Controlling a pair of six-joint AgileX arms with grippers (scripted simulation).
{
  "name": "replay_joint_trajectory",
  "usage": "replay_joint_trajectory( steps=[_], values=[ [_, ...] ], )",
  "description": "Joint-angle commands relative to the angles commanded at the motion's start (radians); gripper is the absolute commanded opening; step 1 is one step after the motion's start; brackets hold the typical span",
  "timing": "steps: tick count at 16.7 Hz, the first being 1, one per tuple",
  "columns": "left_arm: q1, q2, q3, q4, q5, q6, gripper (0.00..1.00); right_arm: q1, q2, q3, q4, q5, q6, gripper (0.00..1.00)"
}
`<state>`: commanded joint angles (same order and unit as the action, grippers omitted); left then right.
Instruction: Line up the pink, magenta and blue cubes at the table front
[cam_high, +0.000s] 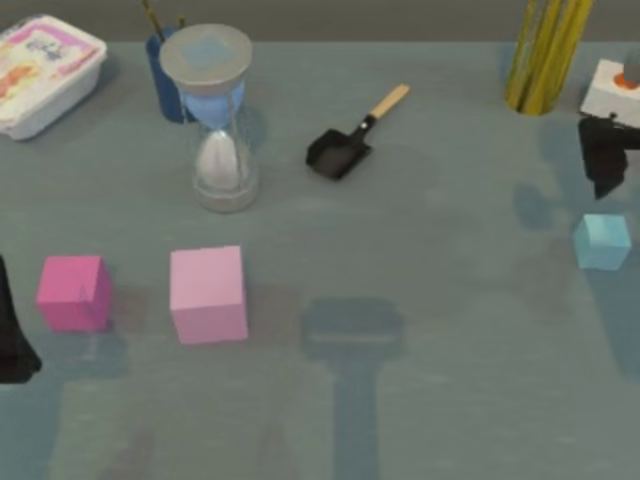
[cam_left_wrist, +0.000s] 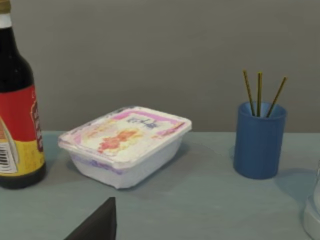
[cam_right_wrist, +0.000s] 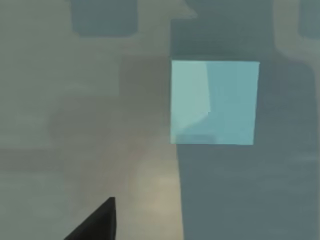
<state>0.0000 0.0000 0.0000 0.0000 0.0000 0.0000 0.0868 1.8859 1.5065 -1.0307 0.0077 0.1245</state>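
The pale pink cube (cam_high: 208, 294) and the smaller magenta cube (cam_high: 73, 292) sit side by side, a short gap apart, at the left of the table (cam_high: 430, 300). The small light blue cube (cam_high: 601, 241) rests alone near the right edge and fills the middle of the right wrist view (cam_right_wrist: 215, 102). My right gripper (cam_high: 603, 160) hovers just behind the blue cube, open and holding nothing; one dark fingertip (cam_right_wrist: 102, 220) shows. My left gripper (cam_high: 12, 345) is at the left edge, beside the magenta cube, open and empty; one fingertip (cam_left_wrist: 102, 222) shows.
An hourglass (cam_high: 215, 120) stands behind the pink cube, a dark blue pencil cup (cam_high: 165, 75) behind that. A white food tub (cam_high: 45, 70) sits back left, a small black shovel (cam_high: 350, 140) mid-back, yellow sticks (cam_high: 545, 50) and a white box (cam_high: 615, 90) back right. A sauce bottle (cam_left_wrist: 17, 100) stands nearby.
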Motion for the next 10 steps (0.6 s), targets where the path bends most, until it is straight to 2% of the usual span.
replay_joint_trajectory(
  steps=[5,10],
  values=[
    [0.000,0.000,0.000,0.000,0.000,0.000,1.00,0.011,0.228,0.202,-0.120,-0.004,0.018,1.00],
    [0.000,0.000,0.000,0.000,0.000,0.000,1.00,0.012,0.252,0.224,-0.133,-0.005,0.020,1.00]
  ],
)
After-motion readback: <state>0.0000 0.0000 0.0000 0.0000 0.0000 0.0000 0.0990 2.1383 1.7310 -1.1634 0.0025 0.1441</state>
